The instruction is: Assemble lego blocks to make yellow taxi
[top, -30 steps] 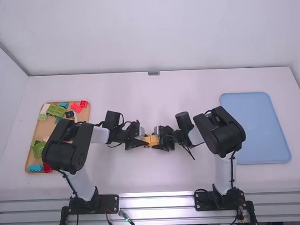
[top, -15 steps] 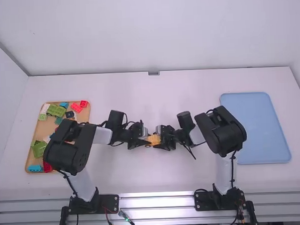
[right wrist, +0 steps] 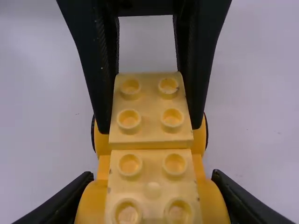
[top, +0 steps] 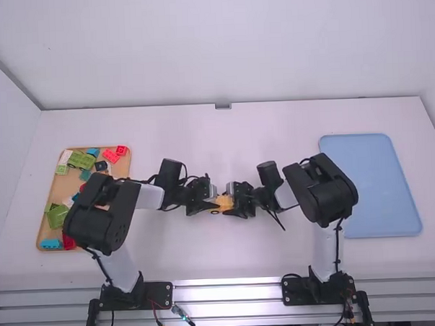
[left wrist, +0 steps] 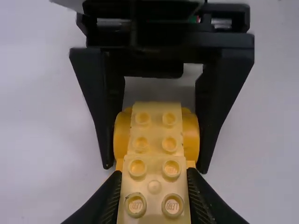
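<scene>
High view | yellow blocks (top: 223, 202) between left end effector (top: 214, 201), right end effector (top: 231, 201) | both grasping

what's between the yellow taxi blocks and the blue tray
The right arm, as the high view shows: it spans from the yellow taxi blocks to the blue tray, covering part of its left edge, with white table around.
</scene>
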Available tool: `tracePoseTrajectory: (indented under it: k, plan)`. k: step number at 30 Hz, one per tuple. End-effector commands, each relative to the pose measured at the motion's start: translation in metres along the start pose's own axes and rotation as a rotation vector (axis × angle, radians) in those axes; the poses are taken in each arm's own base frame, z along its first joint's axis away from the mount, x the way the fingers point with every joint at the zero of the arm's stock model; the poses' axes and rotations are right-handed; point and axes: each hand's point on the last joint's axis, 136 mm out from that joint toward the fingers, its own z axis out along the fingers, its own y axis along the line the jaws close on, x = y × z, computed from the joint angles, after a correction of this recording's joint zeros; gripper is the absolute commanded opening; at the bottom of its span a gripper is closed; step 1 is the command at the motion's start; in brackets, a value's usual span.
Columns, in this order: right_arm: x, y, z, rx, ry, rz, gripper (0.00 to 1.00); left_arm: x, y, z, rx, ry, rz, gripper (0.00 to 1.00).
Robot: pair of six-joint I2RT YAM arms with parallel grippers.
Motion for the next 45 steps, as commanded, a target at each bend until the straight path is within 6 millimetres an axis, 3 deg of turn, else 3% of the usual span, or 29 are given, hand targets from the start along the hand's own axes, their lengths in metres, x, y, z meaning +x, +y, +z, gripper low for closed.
tracePoseTrajectory:
  k: [1,7,8,9,12,18,23,24,26,27,28,33,35,45]
  plan:
    - [-0.005,0.011,0.006,-0.055,-0.035,0.002,0.43,0.013,-0.005,0.006,0.0,0.062,-0.008,0.02]
    - [-0.005,0.011,0.006,-0.055,-0.034,0.002,0.43,0.011,-0.005,0.007,0.001,0.057,-0.003,0.06]
    - [-0.005,0.011,0.006,-0.053,-0.031,0.002,0.44,0.011,-0.004,0.006,-0.001,0.057,-0.004,0.31]
    - [-0.005,0.011,0.006,-0.053,-0.031,0.002,0.44,0.01,-0.004,0.007,-0.001,0.056,-0.005,0.44]
    - [-0.005,0.01,0.006,-0.051,-0.031,0.001,0.45,0.007,-0.001,0.006,-0.004,0.043,-0.016,0.55]
    - [-0.005,0.01,0.006,-0.051,-0.031,0.001,0.47,-0.021,0.006,-0.006,0.0,-0.026,-0.013,0.57]
    - [-0.003,0.008,0.004,-0.043,-0.029,0.005,0.46,-0.055,0.013,-0.035,-0.023,-0.096,0.011,0.58]
    - [-0.003,0.008,0.004,-0.042,-0.029,0.006,0.46,-0.06,0.011,-0.04,-0.021,-0.109,0.013,0.57]
    - [-0.003,0.007,0.003,-0.04,-0.031,0.007,0.47,-0.069,0.011,-0.049,-0.035,-0.117,0.019,0.4]
    - [-0.003,0.007,0.003,-0.041,-0.031,0.007,0.46,-0.068,0.009,-0.051,-0.04,-0.097,0.011,0.1]
    - [-0.003,0.007,0.003,-0.041,-0.031,0.007,0.47,-0.065,0.009,-0.051,-0.043,-0.079,0.001,0.02]
    - [-0.004,0.007,0.003,-0.041,-0.032,0.006,0.46,-0.049,-0.005,-0.033,0.007,-0.039,-0.031,0.02]
    - [-0.004,0.008,0.003,-0.043,-0.032,0.006,0.47,-0.033,-0.007,-0.021,0.035,-0.029,-0.065,0.02]
    - [-0.003,0.008,0.003,-0.043,-0.031,0.009,0.46,0.009,-0.018,-0.007,0.067,0.069,-0.198,0.02]
